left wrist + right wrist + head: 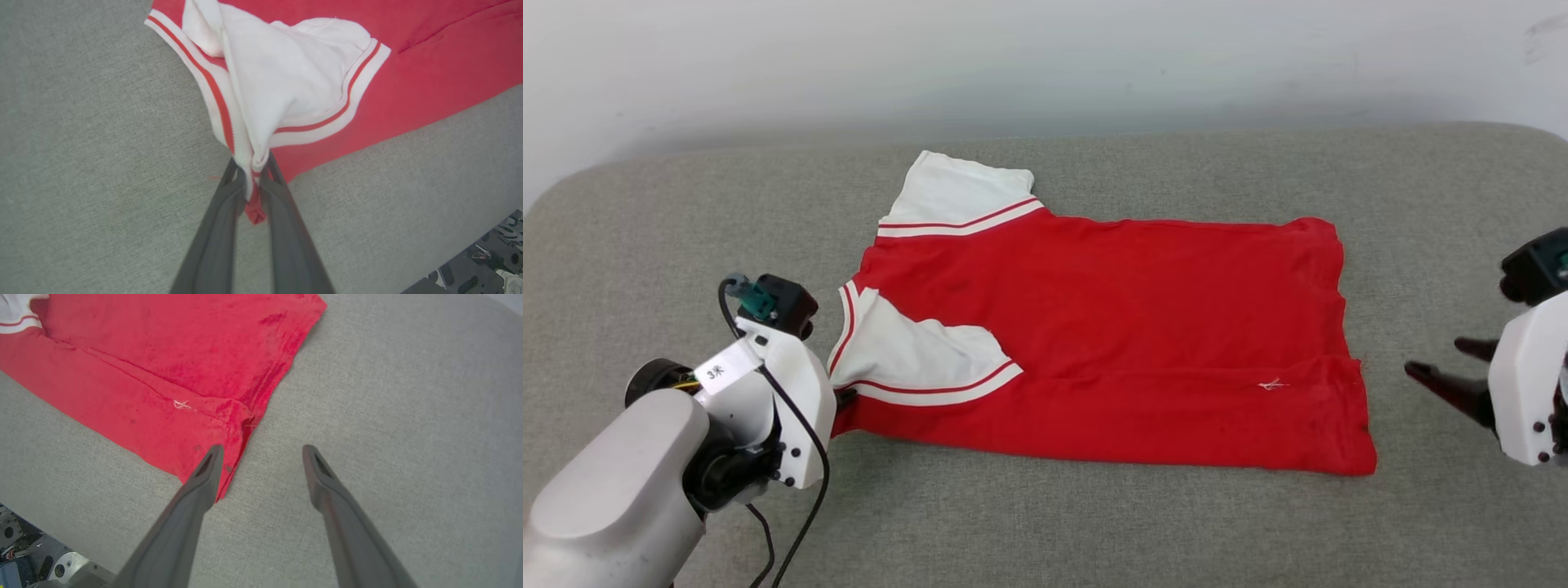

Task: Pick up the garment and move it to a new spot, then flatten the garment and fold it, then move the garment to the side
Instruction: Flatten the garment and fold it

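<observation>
Pinching the garment (pixel 1111 327) by a corner, the left tool (pixel 253 173) seems ready to fold. The right tool (pixel 263 451) hovers spread at the hem corner.

Left arm (pixel 605 482) comes in from the lower left of the head view, pale forearm angled up into the white left wrist (pixel 792 400). Left gripper (pixel 253 169) is pinched tight, its two dark fingers almost together on a bunched corner of the garment (pixel 294 81). Right gripper (pixel 263 451) sits way over on the right with its fingers spread wide, tips pointing left in the head view. Right wrist (pixel 1523 392) is white too, partly cut off by the frame edge.
</observation>
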Robot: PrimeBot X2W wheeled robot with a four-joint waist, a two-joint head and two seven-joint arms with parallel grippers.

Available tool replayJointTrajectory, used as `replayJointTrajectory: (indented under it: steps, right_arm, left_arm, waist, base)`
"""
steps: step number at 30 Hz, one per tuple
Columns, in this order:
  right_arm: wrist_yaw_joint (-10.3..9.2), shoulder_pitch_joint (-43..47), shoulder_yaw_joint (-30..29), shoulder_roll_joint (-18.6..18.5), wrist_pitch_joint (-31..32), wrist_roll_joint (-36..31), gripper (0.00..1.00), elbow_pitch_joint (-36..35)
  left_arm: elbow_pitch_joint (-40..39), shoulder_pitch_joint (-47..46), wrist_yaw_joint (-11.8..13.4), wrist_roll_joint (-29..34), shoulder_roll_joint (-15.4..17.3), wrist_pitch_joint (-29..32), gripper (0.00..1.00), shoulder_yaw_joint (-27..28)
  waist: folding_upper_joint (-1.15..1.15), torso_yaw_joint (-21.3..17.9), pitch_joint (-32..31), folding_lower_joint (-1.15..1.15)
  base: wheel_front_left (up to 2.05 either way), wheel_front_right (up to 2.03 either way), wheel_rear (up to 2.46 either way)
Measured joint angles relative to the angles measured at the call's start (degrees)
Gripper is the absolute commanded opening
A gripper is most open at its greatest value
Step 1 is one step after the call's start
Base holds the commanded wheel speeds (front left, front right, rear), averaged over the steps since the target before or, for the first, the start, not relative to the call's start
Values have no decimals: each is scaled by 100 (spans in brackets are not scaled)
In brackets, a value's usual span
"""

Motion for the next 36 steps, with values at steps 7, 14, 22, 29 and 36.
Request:
replayJointTrajectory:
  steps: [7, 14, 22, 29, 36]
  right_arm:
    - [0, -29, 181, 548, 605, -77, 100, 780]
    - [0, -19, 345, 1042, 487, -153, 100, 1455]
    - [-2, -34, 527, 1386, 129, -149, 100, 2170]
    - [-8, -99, 781, 1354, -370, -41, 0, 2114]
    - [0, -12, 933, 1010, -779, 166, 0, 1603]
  left_arm:
    - [-498, 33, 156, 119, 2, -9, 0, -63]
    - [-617, 30, 224, 143, -31, -86, 0, -63]
    - [-565, 31, 235, 143, -78, -185, 0, -85]
    - [-430, 121, 225, 114, -101, -288, 0, -96]
    - [-474, 353, 204, -27, 7, -377, 0, -37]
  waist:
    - [0, 147, 160, 0]
    - [0, 246, 346, 0]
    - [-1, 304, 483, 0]
    - [0, 278, 408, 0]
    - [0, 228, 132, 0]
  base:
    - [0, 0, 0]
    - [0, 0, 0]
    - [0, 0, 0]
    - [0, 0, 0]
    - [0, 0, 0]
